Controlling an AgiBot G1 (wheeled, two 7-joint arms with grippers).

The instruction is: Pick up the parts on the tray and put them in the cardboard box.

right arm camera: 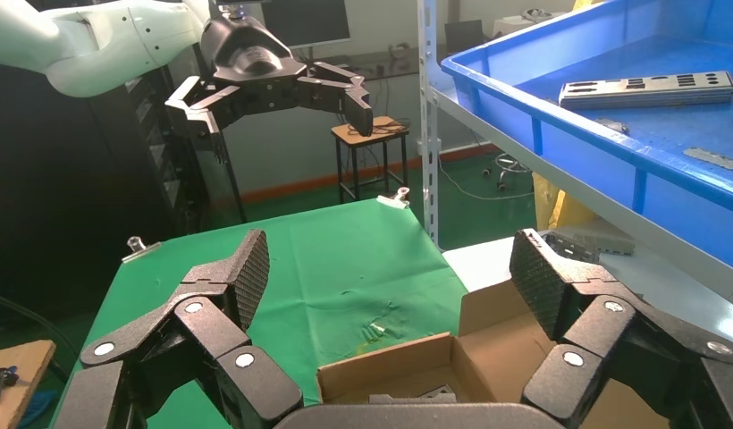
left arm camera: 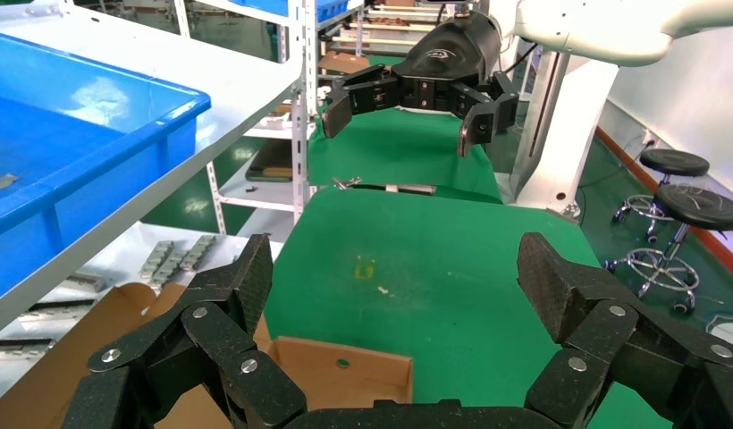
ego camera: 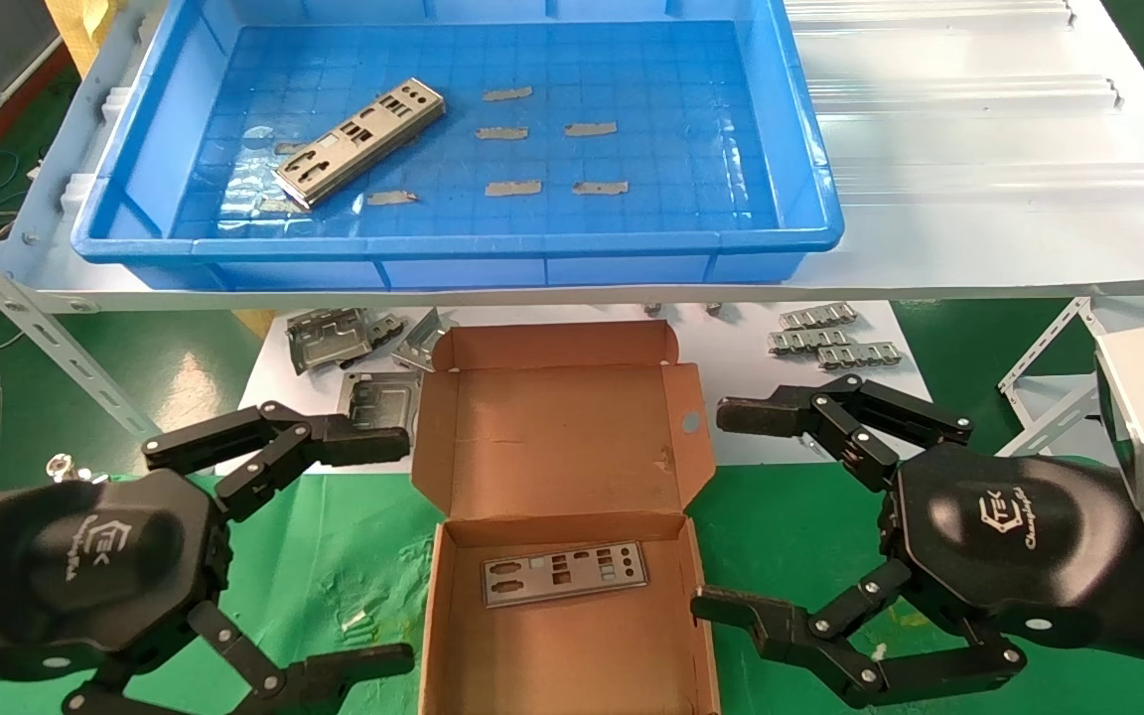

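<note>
one silver part (ego camera: 360,142) lies flat and slanted on the floor of the blue tray (ego camera: 810,189), toward its left side, with small grey tape strips (ego camera: 549,130) scattered beside it. a second part (ego camera: 565,573) already rests flat inside the open cardboard box (ego camera: 455,636), which sits on the green mat below the shelf, lid folded back. your left gripper (ego camera: 403,541) hangs to the box's left and your right gripper (ego camera: 721,508) to its right, both with fingers spread apart and holding nothing. you appear to be between picks. the next move likely calls for reaching up to the tray, closing across the plate's narrow width, since its sides stand up from the tray floor.
</note>
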